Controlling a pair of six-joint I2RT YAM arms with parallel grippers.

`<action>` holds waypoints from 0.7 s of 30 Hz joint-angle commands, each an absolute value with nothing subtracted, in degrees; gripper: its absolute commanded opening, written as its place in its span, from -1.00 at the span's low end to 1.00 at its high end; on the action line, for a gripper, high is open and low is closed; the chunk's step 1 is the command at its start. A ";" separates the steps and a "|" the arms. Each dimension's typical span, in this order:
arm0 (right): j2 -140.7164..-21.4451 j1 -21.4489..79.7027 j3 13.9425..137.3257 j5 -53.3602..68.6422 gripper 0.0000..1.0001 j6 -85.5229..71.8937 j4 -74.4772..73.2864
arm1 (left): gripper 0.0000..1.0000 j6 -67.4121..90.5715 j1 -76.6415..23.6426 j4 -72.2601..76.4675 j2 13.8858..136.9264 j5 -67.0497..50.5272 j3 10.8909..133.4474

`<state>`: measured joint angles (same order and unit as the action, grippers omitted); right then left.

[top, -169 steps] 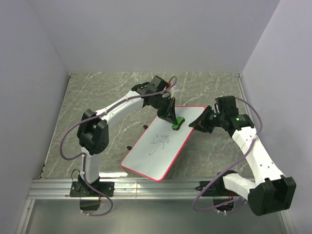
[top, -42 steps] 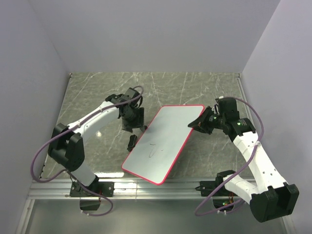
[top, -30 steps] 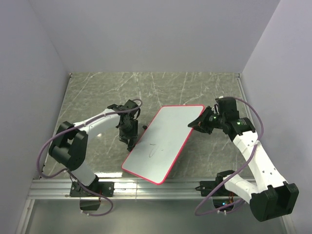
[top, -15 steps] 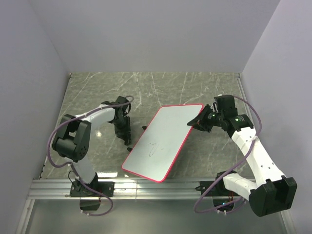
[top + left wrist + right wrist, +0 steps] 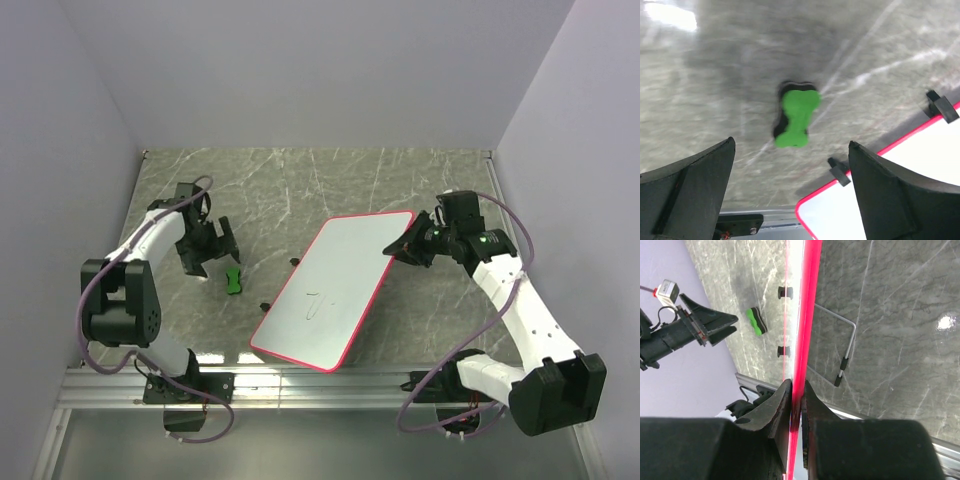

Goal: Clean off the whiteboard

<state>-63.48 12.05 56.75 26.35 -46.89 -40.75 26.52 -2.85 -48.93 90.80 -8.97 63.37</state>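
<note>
Long axis of whiteboard diagonal, near-left to far-right corner.

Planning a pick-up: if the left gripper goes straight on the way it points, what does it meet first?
Likely the green eraser, lying on the table about centred ahead of the open left gripper; depth is unclear.

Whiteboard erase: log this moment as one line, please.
left gripper: open, apart from green eraser on table | right gripper: shut on whiteboard edge | board: faint marks near lower middle
</note>
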 commanded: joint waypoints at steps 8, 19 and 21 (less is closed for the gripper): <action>-65.21 12.39 58.18 25.40 -1.00 -41.31 -38.94 | 0.57 26.19 -3.85 -47.91 88.07 -9.40 62.41; -65.48 12.39 58.62 25.23 -1.00 -39.29 -40.25 | 0.47 27.68 -8.17 -44.56 93.51 -4.84 59.59; -65.65 12.39 59.15 24.96 -1.00 -38.76 -40.78 | 0.42 27.86 -8.17 -44.12 94.30 -3.70 58.54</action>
